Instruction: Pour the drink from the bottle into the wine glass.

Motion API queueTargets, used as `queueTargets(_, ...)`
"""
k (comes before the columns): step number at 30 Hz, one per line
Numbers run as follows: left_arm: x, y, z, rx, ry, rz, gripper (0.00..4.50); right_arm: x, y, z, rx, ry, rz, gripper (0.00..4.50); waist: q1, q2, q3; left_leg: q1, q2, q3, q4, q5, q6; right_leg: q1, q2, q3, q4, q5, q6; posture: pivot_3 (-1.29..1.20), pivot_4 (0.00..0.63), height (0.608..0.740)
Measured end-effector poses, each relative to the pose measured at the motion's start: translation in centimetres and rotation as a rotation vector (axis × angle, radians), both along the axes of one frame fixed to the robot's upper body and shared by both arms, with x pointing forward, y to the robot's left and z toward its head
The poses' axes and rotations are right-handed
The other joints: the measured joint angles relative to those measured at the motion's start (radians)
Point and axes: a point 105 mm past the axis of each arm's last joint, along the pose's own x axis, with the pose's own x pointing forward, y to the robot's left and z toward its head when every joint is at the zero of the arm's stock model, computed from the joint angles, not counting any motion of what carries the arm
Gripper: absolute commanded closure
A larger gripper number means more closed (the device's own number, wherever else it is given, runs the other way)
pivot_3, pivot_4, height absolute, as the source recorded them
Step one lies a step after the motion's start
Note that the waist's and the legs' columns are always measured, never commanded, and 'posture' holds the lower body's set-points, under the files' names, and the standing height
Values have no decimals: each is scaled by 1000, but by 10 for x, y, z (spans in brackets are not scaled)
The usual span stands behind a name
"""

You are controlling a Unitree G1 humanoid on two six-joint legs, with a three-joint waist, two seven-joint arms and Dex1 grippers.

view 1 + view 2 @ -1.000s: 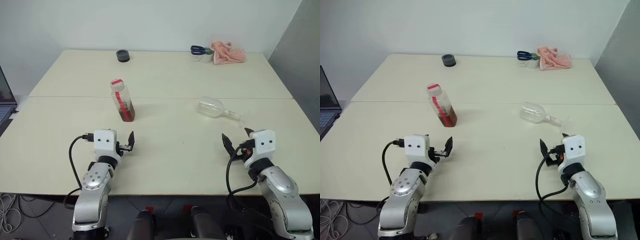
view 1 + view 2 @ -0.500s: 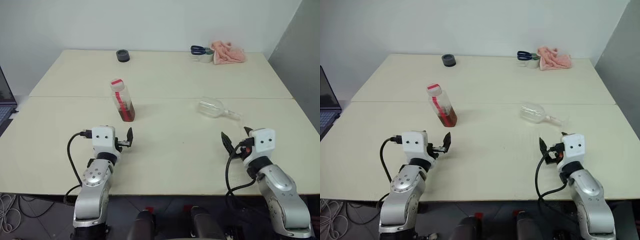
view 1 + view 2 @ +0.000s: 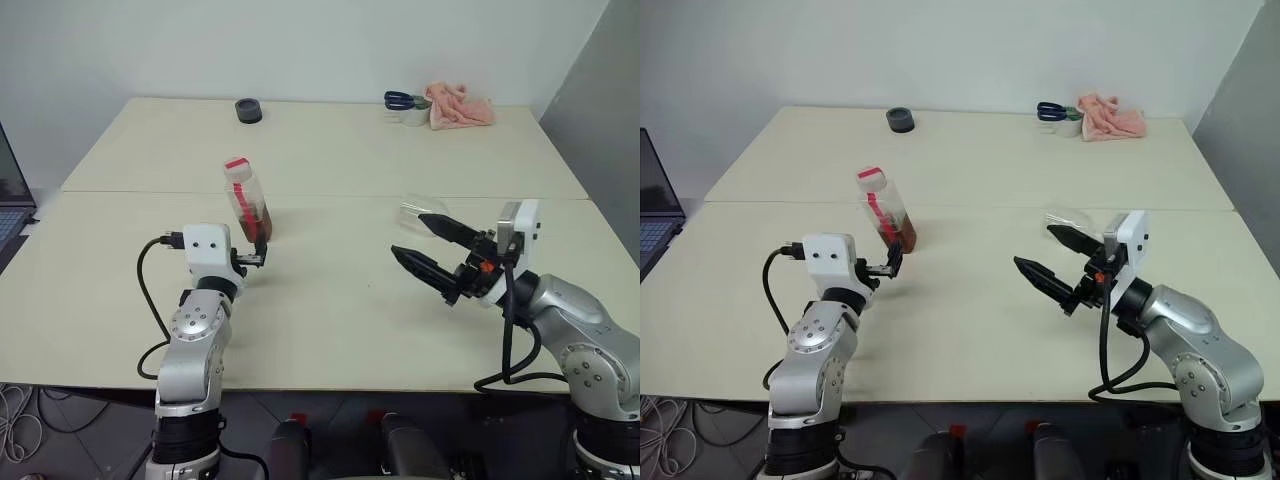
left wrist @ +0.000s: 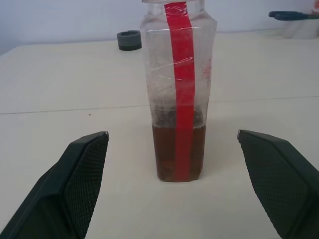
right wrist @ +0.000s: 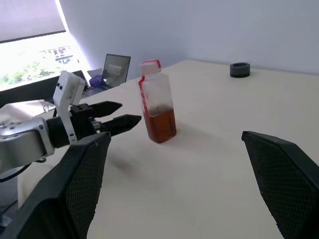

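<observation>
since a sec ago the right gripper point(image 3: 432, 252) has lifted off the table point(image 3: 330, 300) and swung in toward the centre, fingers now pointing across at the bottle point(image 3: 248, 199). it's wide open, holding nothing. the left gripper point(image 3: 259, 250) has crept fwd and up, also spread wide & empty, now just short of the bottle; in the wrist view the bottle sits centred between its fingers point(image 4: 79, 184), not touched. looks like the left is lining up the grab, so pour hasn't started.

bottle upright, cap on, drink point(image 4: 178, 152) fills abt the lower third. glass point(image 3: 419, 208) lies on its side behind the right gripper, partly hidden, so it'll need standing up first.

table is pale cream, 2 tops butted w/ a seam. at the far edge: dark round thing point(image 3: 248, 110), pink cloth point(image 3: 460, 105), scissors point(image 3: 400, 99). plain white wall, laptop point(image 3: 658, 215) off to the left.
</observation>
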Motion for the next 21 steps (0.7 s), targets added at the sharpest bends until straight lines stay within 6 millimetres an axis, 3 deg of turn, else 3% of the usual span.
queueTargets(7, 16, -5, 16, -6, -52, 0, 17, -2, 6, -2, -2, 3, 40, 0, 0, 0, 0, 0, 0, 0, 0, 0, 0, 0, 0, 0, 0, 0, 0, 0, 150, 740)
queueTargets(17, 30, -8, 17, -11, -63, -10, 17, -1, 8, -5, 7, 12, 3, 0, 0, 0, 0, 0, 0, 0, 0, 0, 0, 0, 0, 0, 0, 0, 0, 0, 150, 740)
queueTargets(21, 44, -11, 21, -13, -77, -27, 17, -1, 9, -2, 18, 4, -24, 0, 0, 0, 0, 0, 0, 0, 0, 0, 0, 0, 0, 0, 0, 0, 0, 0, 150, 740)
